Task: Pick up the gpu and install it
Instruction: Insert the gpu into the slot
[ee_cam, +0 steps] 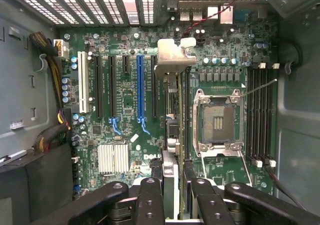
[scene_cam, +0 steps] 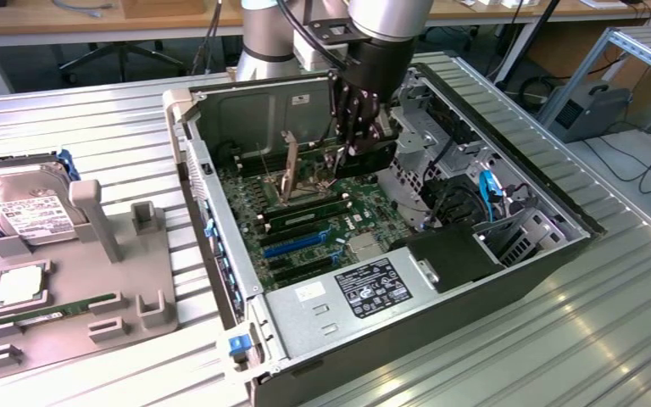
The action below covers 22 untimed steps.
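Gripping the gpu [scene_cam: 369, 163] with the gripper [scene_cam: 354, 136], clamping the jaws shut on the card's two flat faces. Holding the card upright and edge-on inside the open computer case [scene_cam: 518, 140], directly over the motherboard [ee_cam: 125, 130]. In the wrist view, presenting the gpu [ee_cam: 172, 60] as a thin strip with its pale metal bracket at the far end, running back between the dark fingers [ee_cam: 150, 200] of the gripper [ee_cam: 172, 200]. Lying parallel to the row of expansion slots, with the blue slot [ee_cam: 140, 90] close on one side and the open CPU socket [ee_cam: 218, 117] on the other. Leaving contact between card edge and any slot undetermined. Standing at the near end of the case in the exterior view, the power supply [scene_cam: 354, 292] with its label facing up. Resting on the exterior view's left, well apart from the case, a grey fixture [scene_cam: 71, 335] carrying a hard drive [scene_cam: 26, 212] leaning against a post and a narrow green RAM stick [scene_cam: 60, 309] standing on its long edge.
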Motion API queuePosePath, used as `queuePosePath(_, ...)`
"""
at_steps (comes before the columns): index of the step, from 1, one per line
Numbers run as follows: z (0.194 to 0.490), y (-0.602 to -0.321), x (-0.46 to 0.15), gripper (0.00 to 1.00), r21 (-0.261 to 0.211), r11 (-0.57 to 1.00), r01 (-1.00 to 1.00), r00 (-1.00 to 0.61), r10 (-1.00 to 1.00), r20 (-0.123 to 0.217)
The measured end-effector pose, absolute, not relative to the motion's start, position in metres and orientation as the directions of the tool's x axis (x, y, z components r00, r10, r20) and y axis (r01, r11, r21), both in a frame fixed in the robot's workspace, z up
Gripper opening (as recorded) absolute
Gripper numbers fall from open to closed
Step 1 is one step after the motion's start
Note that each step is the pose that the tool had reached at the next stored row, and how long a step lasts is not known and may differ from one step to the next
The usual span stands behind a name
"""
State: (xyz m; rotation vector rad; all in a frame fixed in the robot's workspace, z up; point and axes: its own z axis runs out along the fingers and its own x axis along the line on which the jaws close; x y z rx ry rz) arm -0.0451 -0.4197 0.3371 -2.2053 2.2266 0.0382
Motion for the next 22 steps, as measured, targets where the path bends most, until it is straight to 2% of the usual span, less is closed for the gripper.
queuePosePath(22, 0.3296, -0.4203, -0.0451, 0.27, 0.012, 0.01, -1.0, -0.01, -1.0, -0.022)
